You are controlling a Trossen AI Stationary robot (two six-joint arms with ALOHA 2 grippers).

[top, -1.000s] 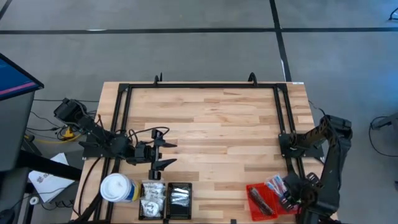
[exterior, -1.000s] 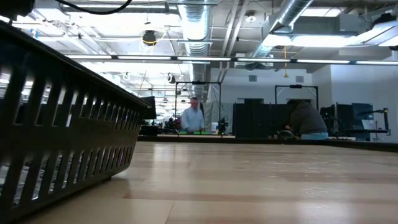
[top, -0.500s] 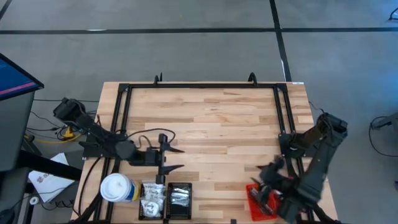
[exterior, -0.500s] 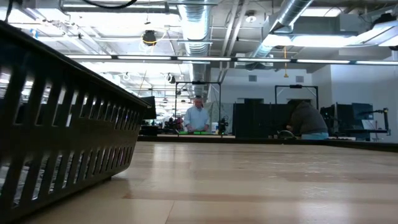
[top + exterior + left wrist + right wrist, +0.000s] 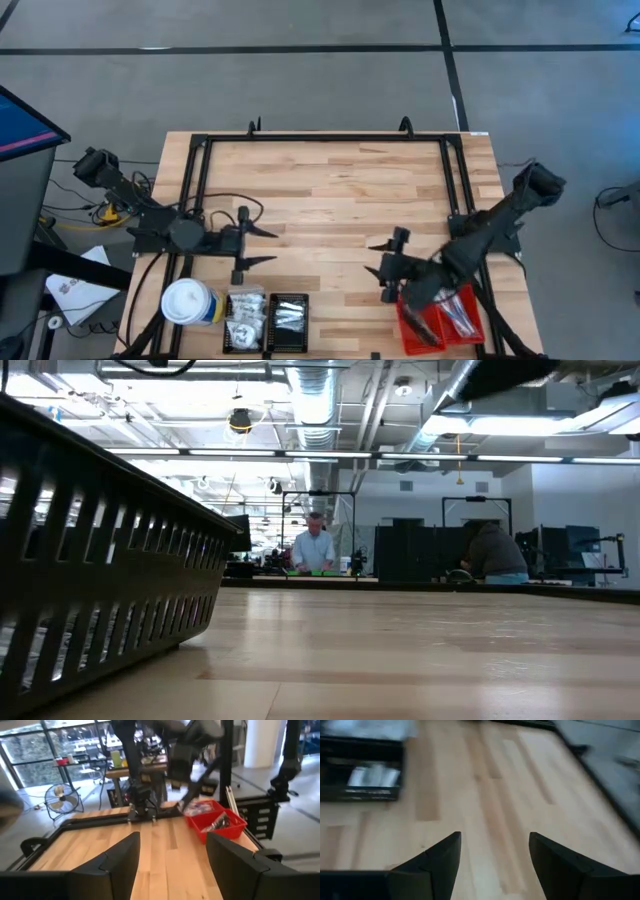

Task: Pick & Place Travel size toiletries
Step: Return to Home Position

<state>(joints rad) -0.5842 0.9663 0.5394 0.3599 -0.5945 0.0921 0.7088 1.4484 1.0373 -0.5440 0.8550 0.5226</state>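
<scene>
From my station, the travel size toiletries (image 5: 246, 316) lie sorted. White puffy packets (image 5: 244, 308) fill the black bin (image 5: 229, 335) just beside the white-topped canister (image 5: 188, 303), and silvery sachets (image 5: 288, 316) fill the next black bin (image 5: 303, 335) out from it. Dark bars (image 5: 420, 326) and bluish-white pieces lie in the red bin (image 5: 404, 312), well apart from the canister along the same tabletop (image 5: 340, 190) edge. I can't read any writing on them. My left end effector (image 5: 262, 245) hovers near the canister, fingers spread and empty. The right end effector (image 5: 375, 260), far from the canister, is spread too.

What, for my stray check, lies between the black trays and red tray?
Bare table only, between black trays and red tray, in the high view; right claw hangs nearby.
</scene>
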